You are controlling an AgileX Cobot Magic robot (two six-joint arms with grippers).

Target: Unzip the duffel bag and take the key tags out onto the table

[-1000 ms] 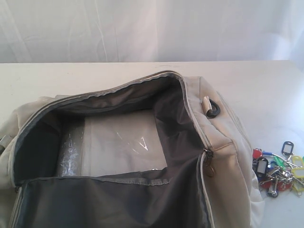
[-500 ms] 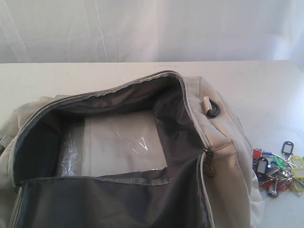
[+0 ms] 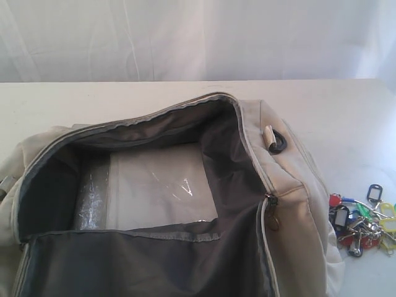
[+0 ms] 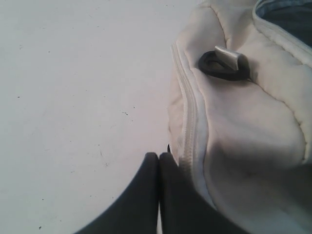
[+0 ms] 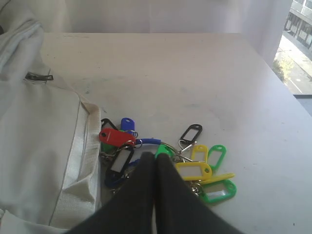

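Observation:
The cream duffel bag (image 3: 291, 204) lies unzipped on the white table (image 3: 346, 117), its dark grey lining showing. The key tags (image 3: 364, 223) lie in a bunch on the table just right of the bag's end. In the right wrist view my right gripper (image 5: 155, 157) hangs shut and empty over the key tags (image 5: 195, 168), beside the duffel bag (image 5: 44, 126). My left gripper (image 4: 159, 156) is shut with nothing in it, next to the end of the duffel bag (image 4: 243, 126) by its side zipper. Neither gripper shows in the exterior view.
Inside the bag lie a clear plastic sheet (image 3: 161, 185) and a crinkled plastic roll (image 3: 93, 201). A black strap ring (image 3: 278, 143) sits on the bag's right shoulder. The white curtain (image 3: 198, 37) hangs behind the table. The table's right edge (image 5: 287, 92) is near the tags.

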